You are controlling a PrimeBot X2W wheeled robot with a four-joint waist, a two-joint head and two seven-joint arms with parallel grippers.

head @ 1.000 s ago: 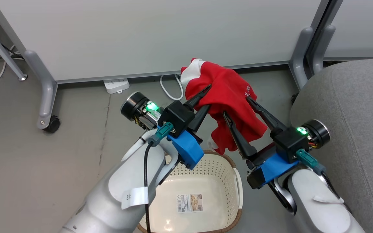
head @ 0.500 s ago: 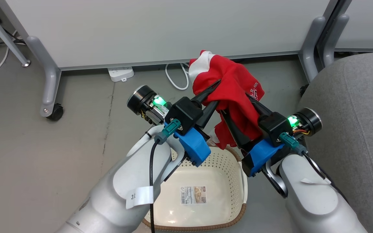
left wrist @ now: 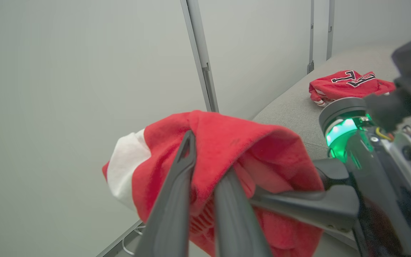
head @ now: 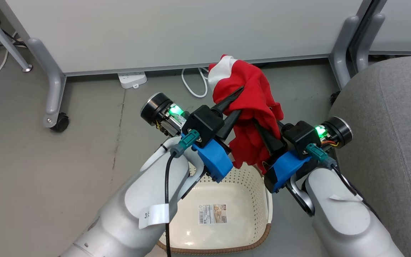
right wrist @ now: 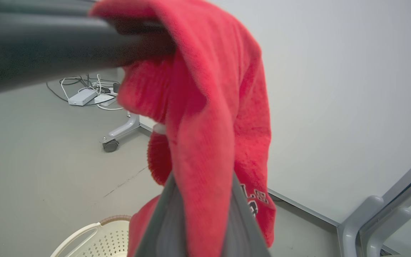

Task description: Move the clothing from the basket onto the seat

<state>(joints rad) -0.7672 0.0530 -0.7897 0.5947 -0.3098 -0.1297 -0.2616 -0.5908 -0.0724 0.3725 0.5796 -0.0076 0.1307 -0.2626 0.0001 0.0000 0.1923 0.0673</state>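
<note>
Head view: the red garment (head: 252,103) is held above the empty basket (head: 223,246), pinched by the left gripper (head: 242,100) and, seemingly, the right gripper (head: 264,116). One numbered jersey (left wrist: 350,85) is already laid on the seat (head: 387,117) at right; only this garment's transfer remains.

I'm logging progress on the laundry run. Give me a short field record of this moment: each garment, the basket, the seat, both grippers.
held garment: red with a white panel, lifted above the basket, hanging from two grips
left gripper: shut on the held garment
right gripper: shut on the held garment
other garment: red, lying on the seat
basket: on the floor, no clothing inside, label on its base
seat: grey, on the robot's right of the basket
step left: held garment not yet on the seat
</note>
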